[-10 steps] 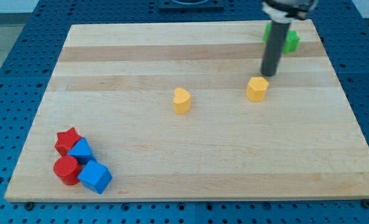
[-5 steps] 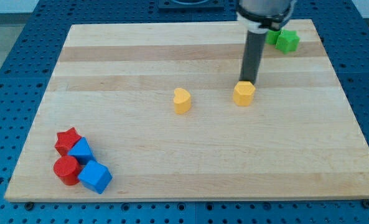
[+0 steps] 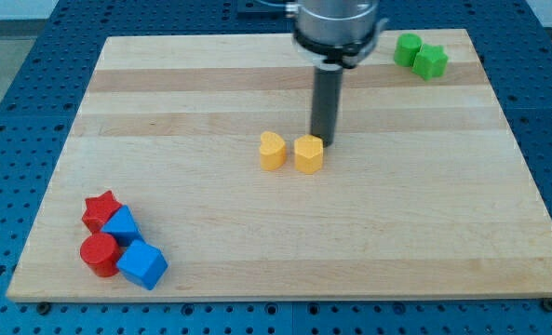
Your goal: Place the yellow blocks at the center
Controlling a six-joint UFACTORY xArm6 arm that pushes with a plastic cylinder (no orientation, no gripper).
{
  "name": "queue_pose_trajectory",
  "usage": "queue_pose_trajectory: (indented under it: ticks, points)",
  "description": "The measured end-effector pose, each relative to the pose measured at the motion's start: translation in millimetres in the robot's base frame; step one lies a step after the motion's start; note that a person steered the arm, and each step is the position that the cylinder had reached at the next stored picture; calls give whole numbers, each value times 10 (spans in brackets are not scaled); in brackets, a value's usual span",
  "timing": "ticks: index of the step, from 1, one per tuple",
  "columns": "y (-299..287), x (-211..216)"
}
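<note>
1. Near the middle of the tabletop (image 3: 164,112), two yellow blocks sit side by side: the yellow heart-like block (image 3: 272,151) toward the view's left and the yellow hexagonal block (image 3: 308,154) just to its right, close together with only a thin gap, if any, between them

2. At the hexagonal block's upper right edge stands the rod, whose lower end, my tip (image 3: 324,142), touches or nearly touches that block from the view's top right

3. No fingers exist on this rig, so there is nothing to report as apart, together or clamped; the rod only pushes

4. By judgement, the step in hand is the closing push that brings the hexagonal block in beside its partner, and the task looks nearly or fully done, since both yellow pieces lie about at the board's centre

5. Should any move remain, it calls for a very short, gentle nudge toward the view's left, or simply drawing the tip back toward the view's top without dragging the block

6. One risk, as a guess: pushing further would shove the hexagonal block into the heart-like one and carry both off centre

7. Elsewhere, two green blocks (image 3: 421,54) rest at the top right corner, and a cluster of a red star (image 3: 100,208), a red cylinder (image 3: 98,254) and two blue blocks (image 3: 132,247) sits at the bottom left, all well apart from the tip
</note>
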State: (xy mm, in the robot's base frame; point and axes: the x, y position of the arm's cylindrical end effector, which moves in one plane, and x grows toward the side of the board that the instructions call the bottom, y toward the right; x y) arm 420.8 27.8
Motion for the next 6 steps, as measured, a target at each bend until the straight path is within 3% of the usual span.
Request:
queue_pose_trajectory:
  ticks: [1,2,3,4,6]
  points:
    - [-66,0]
    - [452,155]
    - [457,337]
    - [263,614]
    - [-269,665]
